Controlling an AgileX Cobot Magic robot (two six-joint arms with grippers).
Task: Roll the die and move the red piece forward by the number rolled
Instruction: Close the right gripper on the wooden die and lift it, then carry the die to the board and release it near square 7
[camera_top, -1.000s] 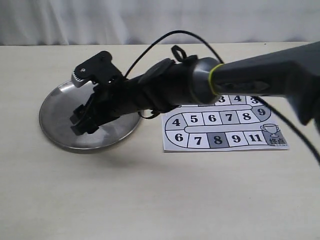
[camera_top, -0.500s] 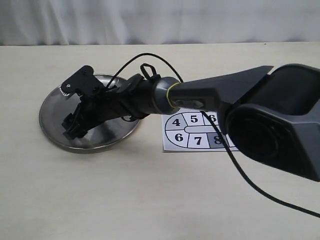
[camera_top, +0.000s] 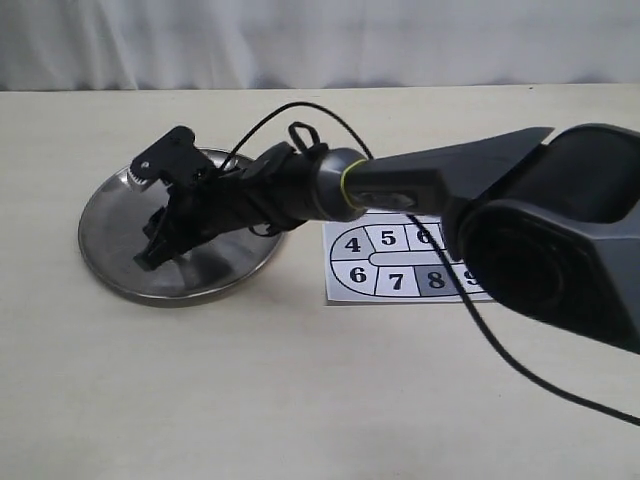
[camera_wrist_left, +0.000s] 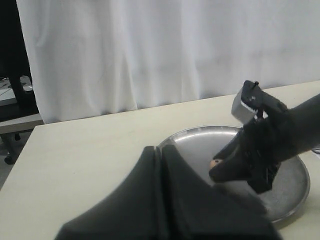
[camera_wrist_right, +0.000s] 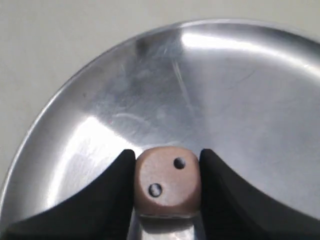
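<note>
left arm first: the left gripper (camera_wrist_left: 161, 150) sits out of focus close to its own camera, its dark fingers seemingly pressed together with only a thin seam between, holding nothing and well short of the round shiny metal dish (camera_top: 105, 275). that dish sits on the left part of the pale beige tabletop (camera_top: 300, 400). over the dish, the right gripper (camera_top: 150, 256) reaches across from the right side, angled down, its black fingers (camera_wrist_right: 107, 197) clamped on two opposite flat sides of the small tan wooden cube die (camera_wrist_right: 167, 181). the two-pip face looks at the wrist camera. the die is inside the dish rim, toward its near-left part; cannot tell whether it touches the metal or hangs just above. handling judgement: the die is light, stiff and solid, so not fragile, but its rounded corners and smooth wood could let it twist or pop out if pinched near an edge. flat faces, centred between the pads, is the right hold, as here. the slick hard dish should let it tumble and bounce freely once let go, with the rim keeping it in. further right, the white paper board with numbered squares (camera_top: 392, 262) is partly covered by the arm. the red piece is not visible in any view.
</note>
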